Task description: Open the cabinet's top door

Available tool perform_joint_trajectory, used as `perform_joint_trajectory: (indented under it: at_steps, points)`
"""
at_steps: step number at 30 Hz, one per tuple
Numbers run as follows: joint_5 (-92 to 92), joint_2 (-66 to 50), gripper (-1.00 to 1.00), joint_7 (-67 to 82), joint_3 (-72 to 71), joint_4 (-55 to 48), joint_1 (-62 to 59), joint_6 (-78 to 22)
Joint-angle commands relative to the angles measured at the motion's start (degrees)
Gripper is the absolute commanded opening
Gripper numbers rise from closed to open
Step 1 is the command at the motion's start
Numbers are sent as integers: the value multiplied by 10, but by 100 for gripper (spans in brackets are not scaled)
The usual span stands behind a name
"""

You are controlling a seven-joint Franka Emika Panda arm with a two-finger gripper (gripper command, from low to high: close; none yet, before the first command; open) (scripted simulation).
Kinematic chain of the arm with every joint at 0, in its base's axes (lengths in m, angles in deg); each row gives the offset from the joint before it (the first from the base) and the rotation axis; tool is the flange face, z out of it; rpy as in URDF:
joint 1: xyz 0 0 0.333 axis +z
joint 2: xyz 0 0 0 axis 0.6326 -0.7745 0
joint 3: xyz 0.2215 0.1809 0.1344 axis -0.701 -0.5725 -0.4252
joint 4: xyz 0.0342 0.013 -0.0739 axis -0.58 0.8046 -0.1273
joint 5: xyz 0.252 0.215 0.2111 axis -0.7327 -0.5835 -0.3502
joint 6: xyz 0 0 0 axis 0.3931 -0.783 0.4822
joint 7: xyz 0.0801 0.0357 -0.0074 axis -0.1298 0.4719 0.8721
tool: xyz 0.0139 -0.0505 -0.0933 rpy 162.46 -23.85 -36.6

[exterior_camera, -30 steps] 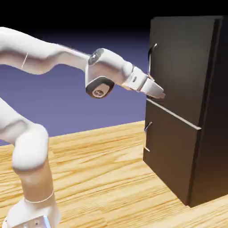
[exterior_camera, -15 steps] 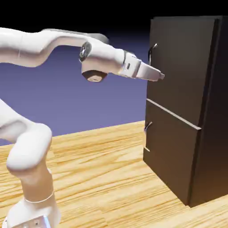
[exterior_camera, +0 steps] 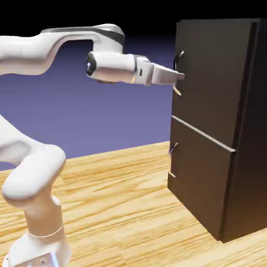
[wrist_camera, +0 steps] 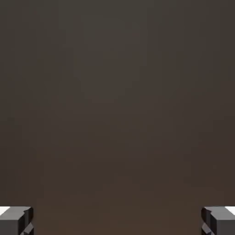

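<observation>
The white two-finger claw (exterior_camera: pixel 180 76) was open, its two small grey fingertips (wrist_camera: pixel 17 221) wide apart at the bottom corners of the hand view, both cut off by the edge, with nothing visible between them. The rest of that view was one dim brown-grey surface without a readable edge or handle.

In the exterior view, the claw overlapped the middle of the curved silver bar handle (exterior_camera: pixel 176 65), hiding part of it; whether they touched could not be told. That handle ran along the left edge of the tall, flat, dark top door (exterior_camera: pixel 214 78), the upper panel of the boxy charcoal cabinet (exterior_camera: pixel 250 172) at the exterior view's right. The door looked closed.

Below a thin pale line sat the shorter lower panel (exterior_camera: pixel 201 177) with its smaller silver handle (exterior_camera: pixel 173 149). The smooth white arm (exterior_camera: pixel 31 172) was cut off at the left, and the light wood-grain tabletop (exterior_camera: pixel 120 208) ran out of frame.
</observation>
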Motion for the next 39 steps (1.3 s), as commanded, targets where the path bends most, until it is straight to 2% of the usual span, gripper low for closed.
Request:
perform_joint_trajectory:
  at_steps: [1,18,20,25,26,39]
  points:
    - [-25,3,0,18,-9,-5,-7,1]
    - [-449,51,0,331,-153,-93,-130,9]
    - [-462,53,0,341,-158,-96,-133,10]
    - [-471,13,0,348,-222,-164,-236,-10]
    - [-471,13,-100,348,-222,-164,-236,-10]
    - [-471,-52,-100,491,-28,-59,13,-60]
